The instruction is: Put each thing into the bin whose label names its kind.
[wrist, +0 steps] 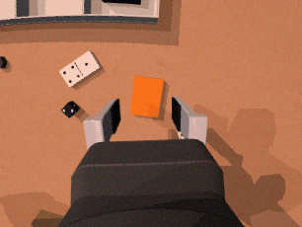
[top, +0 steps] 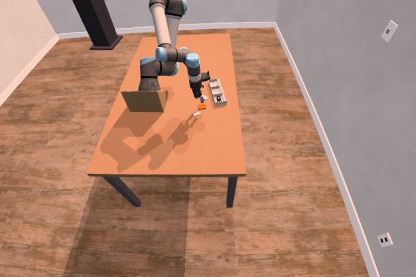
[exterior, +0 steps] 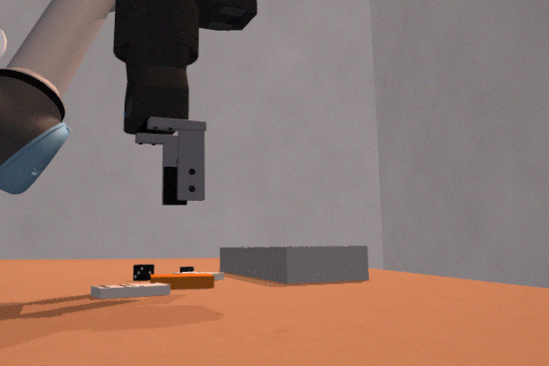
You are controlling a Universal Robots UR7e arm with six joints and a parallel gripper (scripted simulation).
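Note:
A flat orange block [wrist: 147, 97] lies on the table, directly below and between my open fingers; it also shows in the top and exterior views [top: 202, 106] [exterior: 182, 281]. My gripper [wrist: 145, 109] [exterior: 181, 199] hangs well above it, open and empty. A white domino [wrist: 79, 69] and a black die [wrist: 70, 109] lie to the left of the block. Another white domino [exterior: 130, 290] [top: 196, 113] lies nearer the table's front.
A small black thing [wrist: 3, 62] lies at the far left edge of the wrist view. A brown cardboard box [top: 145, 100] stands by the arm's base. A black pedestal [top: 95, 17] stands on the floor behind the table.

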